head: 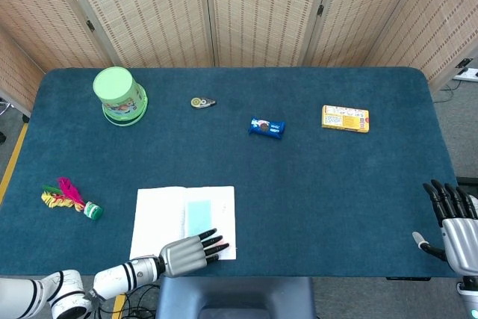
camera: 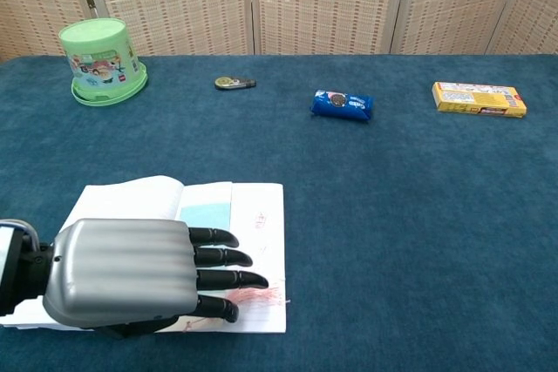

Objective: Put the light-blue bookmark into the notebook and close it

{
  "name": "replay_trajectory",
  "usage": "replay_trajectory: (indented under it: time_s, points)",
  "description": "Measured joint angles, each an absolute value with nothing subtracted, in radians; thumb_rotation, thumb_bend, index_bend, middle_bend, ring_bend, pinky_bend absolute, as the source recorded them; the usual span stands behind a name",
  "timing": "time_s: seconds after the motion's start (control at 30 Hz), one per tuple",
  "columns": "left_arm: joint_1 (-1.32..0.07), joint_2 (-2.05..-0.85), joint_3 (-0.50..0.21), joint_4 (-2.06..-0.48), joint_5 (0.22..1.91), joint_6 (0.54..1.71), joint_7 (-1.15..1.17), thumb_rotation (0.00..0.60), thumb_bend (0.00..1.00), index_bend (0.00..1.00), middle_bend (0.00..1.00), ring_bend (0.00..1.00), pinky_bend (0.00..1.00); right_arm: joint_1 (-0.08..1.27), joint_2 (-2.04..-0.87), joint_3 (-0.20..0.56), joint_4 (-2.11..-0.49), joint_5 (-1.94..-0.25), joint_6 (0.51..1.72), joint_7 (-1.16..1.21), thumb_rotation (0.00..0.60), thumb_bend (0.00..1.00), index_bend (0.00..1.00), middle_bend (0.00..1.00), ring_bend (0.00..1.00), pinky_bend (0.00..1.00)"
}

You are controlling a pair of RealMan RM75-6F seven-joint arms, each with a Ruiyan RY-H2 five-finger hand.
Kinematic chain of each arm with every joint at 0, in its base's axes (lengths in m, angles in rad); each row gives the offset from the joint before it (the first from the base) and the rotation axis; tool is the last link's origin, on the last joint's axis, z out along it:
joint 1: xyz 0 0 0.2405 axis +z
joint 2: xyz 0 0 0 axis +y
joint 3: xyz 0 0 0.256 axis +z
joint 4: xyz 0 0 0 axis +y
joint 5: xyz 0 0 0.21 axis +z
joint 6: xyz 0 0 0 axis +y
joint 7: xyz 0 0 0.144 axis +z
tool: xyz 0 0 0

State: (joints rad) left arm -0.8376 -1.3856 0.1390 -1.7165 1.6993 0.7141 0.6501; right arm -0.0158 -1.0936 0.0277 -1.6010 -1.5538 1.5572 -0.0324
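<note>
Head view shows your left hand (head: 190, 253) lying flat on the near edge of the open white paper notebook (head: 160, 218), with its dark fingers (head: 214, 241) straight and a little apart. It holds nothing. The light-blue paper bookmark (head: 199, 217) lies on the notebook's right page, just behind your fingers. You cannot tell if the fingertips touch it.

Chest view shows the same left hand (camera: 131, 273) from close up. Its grey back faces up and its fingers (camera: 218, 257) point to the right across the page. The bookmark (camera: 205, 214) peeks out just behind the hand. The notebook (camera: 258, 215) is open, with some red scribbles on the page by your fingertips.

Your right hand (head: 454, 223) is far off to the right, at the near edge of the blue felt table (head: 328, 184). Its fingers point up and are spread, and it holds nothing.

Far behind your left hand and off to its left stands a light-green plastic tub (head: 119, 95), turned upside down. Right behind the hand, far back, is a small round yellow-green tape tool (head: 202, 102). More to the right are a dark blue snack pack (head: 267, 127) and a flat yellow box (head: 345, 119). To the left of your left hand lies a small toy with pink and yellow feathers (head: 69, 198).
</note>
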Motion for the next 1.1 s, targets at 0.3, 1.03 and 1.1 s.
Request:
replay_trajectory:
  time_s: [0.3, 1.03, 1.1]
  points:
    - [-0.832, -1.371, 0.138, -1.721, 1.678, 0.709, 0.66, 0.6, 0.73, 0.24, 0.0, 0.0, 0.11, -0.015, -1.097, 0.027, -1.597, -1.551, 1.554, -0.029, 0.6, 0.13, 0.04, 0.06, 0.0, 0.0]
    - [-0.826, -1.319, 0.098, -1.757, 1.63, 0.745, 0.583, 0.6, 0.73, 0.22, 0.0, 0.0, 0.11, -0.022, -1.095, 0.025, -1.596, -1.556, 1.565, -0.025, 0.6, 0.13, 0.04, 0.06, 0.0, 0.0]
    - [-0.826, -1.317, 0.086, -1.745, 1.61, 0.749, 0.571, 0.6, 0.73, 0.22, 0.0, 0.0, 0.11, -0.022, -1.095, 0.025, -1.596, -1.556, 1.564, -0.025, 0.6, 0.13, 0.04, 0.06, 0.0, 0.0]
